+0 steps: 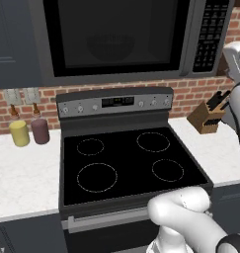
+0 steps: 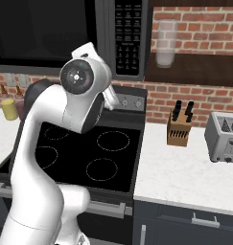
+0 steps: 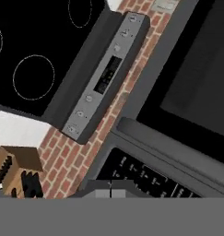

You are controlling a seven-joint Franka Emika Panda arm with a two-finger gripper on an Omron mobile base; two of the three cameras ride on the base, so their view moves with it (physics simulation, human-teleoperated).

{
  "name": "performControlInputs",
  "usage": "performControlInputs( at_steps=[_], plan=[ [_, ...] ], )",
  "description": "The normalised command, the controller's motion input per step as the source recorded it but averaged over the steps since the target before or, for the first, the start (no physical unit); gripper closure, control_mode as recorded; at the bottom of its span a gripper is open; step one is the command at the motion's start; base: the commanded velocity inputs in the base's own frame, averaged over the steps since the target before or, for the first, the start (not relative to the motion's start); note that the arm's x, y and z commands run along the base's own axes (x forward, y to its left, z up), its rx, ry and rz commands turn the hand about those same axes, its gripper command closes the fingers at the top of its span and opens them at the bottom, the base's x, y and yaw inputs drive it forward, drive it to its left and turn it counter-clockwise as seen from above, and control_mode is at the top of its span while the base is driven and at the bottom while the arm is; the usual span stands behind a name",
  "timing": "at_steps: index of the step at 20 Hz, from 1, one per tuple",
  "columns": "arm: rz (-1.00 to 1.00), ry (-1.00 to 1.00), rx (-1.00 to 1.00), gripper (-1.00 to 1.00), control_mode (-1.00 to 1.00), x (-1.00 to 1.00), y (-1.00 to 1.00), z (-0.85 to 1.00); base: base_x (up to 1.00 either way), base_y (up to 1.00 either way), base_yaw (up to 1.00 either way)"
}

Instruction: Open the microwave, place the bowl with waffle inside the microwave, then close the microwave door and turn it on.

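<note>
Glossy white arm — rounded segments, dark joint bands — grey disc cap at one joint.

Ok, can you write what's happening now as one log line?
microwave door: shut | bowl: inside, faint behind glass | hand: shut, close to keypad | touching keypad: cannot tell

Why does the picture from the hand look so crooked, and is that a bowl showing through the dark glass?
Hand view: the camera rolls with the hand, so the stove and microwave lie slanted. Left base view: a dim bowl shape shows behind the microwave door glass. Right base view: even, soft light, no glare.
</note>
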Motion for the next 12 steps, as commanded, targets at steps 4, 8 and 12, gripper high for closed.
performControlInputs(
  at_steps=[4,8,12],
  plan=[
    [0.00,0.00,0.30,1.00,-1.00,0.44,-0.13,0.00,0.00,0.00,0.00],
    [0.00,0.00,0.27,1.00,-1.00,0.53,-0.14,0.00,0.00,0.00,0.00],
    [0.00,-0.02,0.24,1.00,-1.00,0.51,-0.07,0.00,0.00,0.00,0.00]
  ],
)
